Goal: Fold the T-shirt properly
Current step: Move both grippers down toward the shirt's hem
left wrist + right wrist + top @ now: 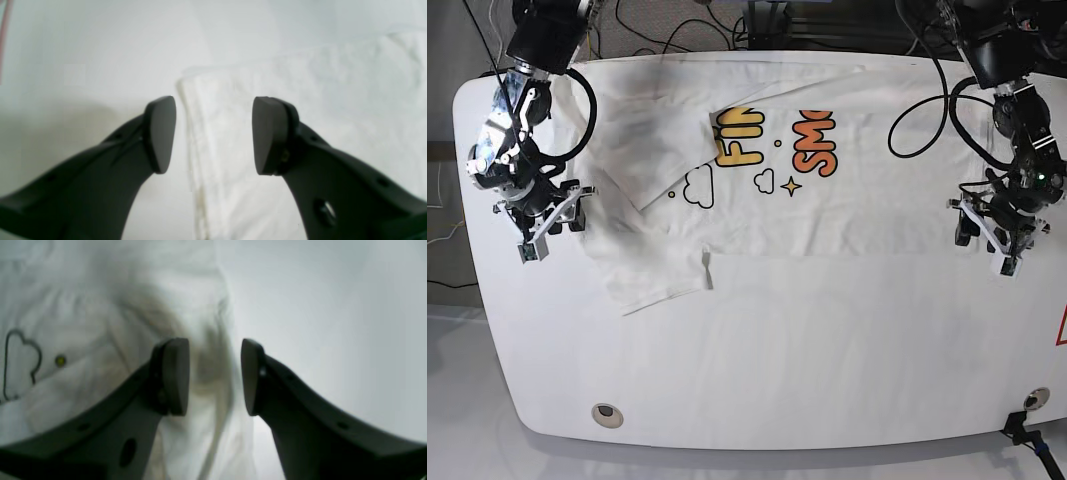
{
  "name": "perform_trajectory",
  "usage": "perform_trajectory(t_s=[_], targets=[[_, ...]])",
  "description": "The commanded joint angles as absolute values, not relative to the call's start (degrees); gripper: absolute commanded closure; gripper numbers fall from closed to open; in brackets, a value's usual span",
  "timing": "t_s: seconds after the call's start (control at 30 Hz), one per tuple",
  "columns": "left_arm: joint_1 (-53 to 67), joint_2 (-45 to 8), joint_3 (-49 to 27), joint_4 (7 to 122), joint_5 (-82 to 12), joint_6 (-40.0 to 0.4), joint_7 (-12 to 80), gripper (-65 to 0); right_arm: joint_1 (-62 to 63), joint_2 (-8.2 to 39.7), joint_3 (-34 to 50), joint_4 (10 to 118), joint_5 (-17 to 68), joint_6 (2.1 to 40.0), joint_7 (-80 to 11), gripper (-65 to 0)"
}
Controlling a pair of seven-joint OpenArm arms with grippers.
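My left gripper point(213, 135) gapes over a folded hem of the T-shirt point(300, 116), near the table's point(777, 370) right edge. My right gripper point(215, 376) gapes too, apparently just above the blurred sleeve edge at the left side.

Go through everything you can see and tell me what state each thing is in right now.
T-shirt: print side up, partly folded, sleeve area at the base view's left rumpled.
Left gripper: jaws open, straddling the shirt's edge, holding nothing.
Right gripper: jaws open over the shirt's wrinkled edge, holding nothing.
Table: white, with the shirt lying on it.
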State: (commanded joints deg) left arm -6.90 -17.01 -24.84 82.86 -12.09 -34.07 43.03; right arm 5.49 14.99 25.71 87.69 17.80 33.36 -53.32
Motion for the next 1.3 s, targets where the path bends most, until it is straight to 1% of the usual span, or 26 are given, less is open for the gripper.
perform_trajectory(t_s=[0.17,0.33,0.37,0.47,0.5,0.53,0.57,0.63,0.73,0.77,0.8,0.87,1.0,1.13,1.23,1.3], targets=[[-10.95,-17.01,-24.75,75.21,-7.34,-34.24,41.98,-34.7,11.21,15.25,25.27,79.78,17.71,33.27,-52.53,-25.1],[-12.79,-17.1,-21.23,69.49,-6.99,-34.33,38.81,-34.8,14.11,17.63,21.93,73.1,17.71,33.19,-47.6,-25.1],[-12.97,-17.19,-20.88,68.09,-6.99,-34.33,38.73,-36.0,14.2,18.07,21.67,71.78,17.71,33.19,-46.73,-25.1],[-14.02,-17.19,-20.88,65.89,-6.99,-34.33,38.73,-44.2,14.29,18.07,21.58,70.11,17.71,33.19,-45.41,-25.3],[-14.02,-17.89,-20.88,65.8,-6.99,-34.33,38.73,-45.6,14.29,18.07,21.58,70.11,17.71,33.19,-45.41,-25.3],[-14.02,-18.24,-20.88,65.8,-7.08,-34.33,38.73,-45.6,14.2,18.07,21.58,70.11,17.71,33.19,-45.41,-25.4],[-14.02,-18.24,-20.88,65.89,-7.08,-34.33,38.73,-45.7,14.2,18.07,21.58,70.11,17.71,33.19,-45.41,-26.9],[-14.02,-18.33,-20.88,65.8,-7.08,-34.33,38.73,-45.7,14.2,18.15,21.58,70.11,17.71,33.19,-45.32,-32.8],[-13.93,-18.68,-21.05,65.71,-6.99,-34.33,38.73,-45.7,14.29,18.15,21.58,70.11,17.71,33.19,-45.32,-45.8],[-13.93,-19.56,-21.05,65.71,-7.16,-34.33,38.73,-45.7,14.29,18.15,21.58,70.11,17.71,33.19,-45.32,-48.5],[-13.93,-19.82,-21.05,65.71,-7.16,-34.33,38.73,-45.7,14.29,18.15,21.58,70.11,17.63,33.19,-45.23,-49.5],[-13.93,-19.82,-21.14,65.71,-7.16,-34.33,38.73,-45.7,14.29,18.15,21.49,70.02,17.54,33.19,-44.09,-49.5],[-13.85,-19.91,-21.32,65.71,-7.16,-34.33,38.73,-45.7,14.2,17.89,20.44,68.53,12.09,33.71,-43.38,-49.5],[-12.35,-19.91,-21.32,65.89,-7.16,-34.33,38.73,-45.7,14.11,17.89,18.33,64.84,12.18,33.71,-39.87,-49.4],[-12.26,-19.91,-21.41,65.71,-7.16,-34.33,38.73,-45.7,13.93,17.8,18.24,63.87,12.26,33.8,-39.43,-49.4],[-11.47,-19.82,-21.41,65.89,-7.16,-34.33,38.73,-45.7,13.32,17.71,16.57,64.04,12.26,34.24,-39.69,-49.4]])
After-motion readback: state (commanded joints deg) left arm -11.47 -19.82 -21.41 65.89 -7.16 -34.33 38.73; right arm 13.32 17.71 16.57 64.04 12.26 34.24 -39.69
